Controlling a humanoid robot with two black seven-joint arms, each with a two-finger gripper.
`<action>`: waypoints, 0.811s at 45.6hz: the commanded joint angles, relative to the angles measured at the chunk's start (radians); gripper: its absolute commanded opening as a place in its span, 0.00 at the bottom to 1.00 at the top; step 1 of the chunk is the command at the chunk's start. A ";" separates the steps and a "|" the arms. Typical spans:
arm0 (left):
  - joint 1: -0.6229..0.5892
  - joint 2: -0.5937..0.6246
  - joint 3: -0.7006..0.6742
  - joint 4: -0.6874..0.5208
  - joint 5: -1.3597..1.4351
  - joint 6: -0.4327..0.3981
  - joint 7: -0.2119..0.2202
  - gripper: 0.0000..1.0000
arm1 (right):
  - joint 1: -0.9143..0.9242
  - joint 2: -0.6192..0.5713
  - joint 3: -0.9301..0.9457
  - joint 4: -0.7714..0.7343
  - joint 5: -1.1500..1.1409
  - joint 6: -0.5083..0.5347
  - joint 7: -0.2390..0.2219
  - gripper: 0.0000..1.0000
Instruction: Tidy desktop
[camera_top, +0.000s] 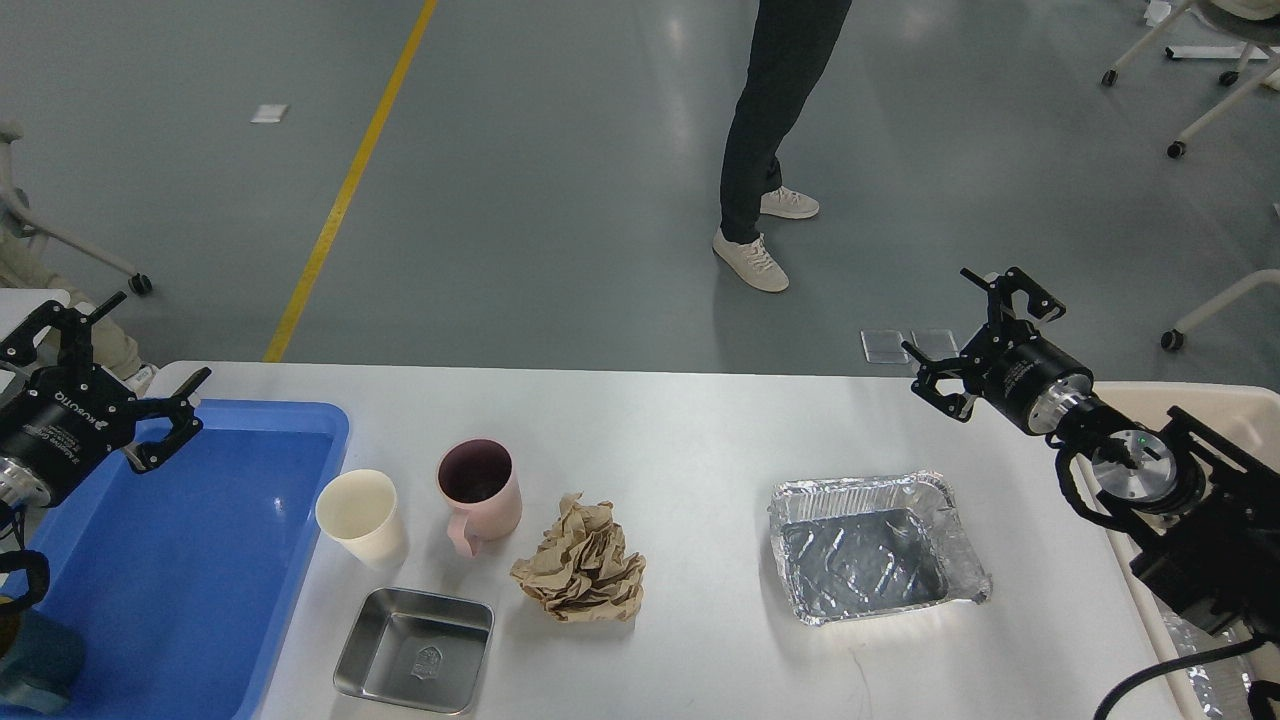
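Hovering wide-spread, both claws held nothing over the counter.
Left claw hung above the tray, right claw beside the half-hidden bin; counter's near edge was cut off.

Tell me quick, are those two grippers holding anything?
Left gripper: open, holding nothing, above the blue tray.
Right gripper: open, holding nothing.

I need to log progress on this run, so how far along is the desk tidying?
Some of it looks done. The blue tray holds a teal mug. Nothing is in hand: the left gripper and right gripper hover open. Left on the desktop: the paper cup, pink mug, crumpled brown paper, steel dish and foil tray.
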 joint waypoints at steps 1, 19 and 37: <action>-0.002 0.000 0.000 0.000 -0.001 0.007 0.001 0.97 | -0.002 0.000 -0.001 0.000 -0.001 0.000 0.000 1.00; 0.001 0.019 -0.017 -0.003 -0.001 -0.045 0.001 0.97 | -0.001 0.006 -0.001 -0.002 -0.006 0.000 0.000 1.00; 0.002 0.016 -0.019 0.000 -0.004 -0.031 0.005 0.97 | 0.001 0.006 -0.001 -0.002 -0.015 -0.002 0.000 1.00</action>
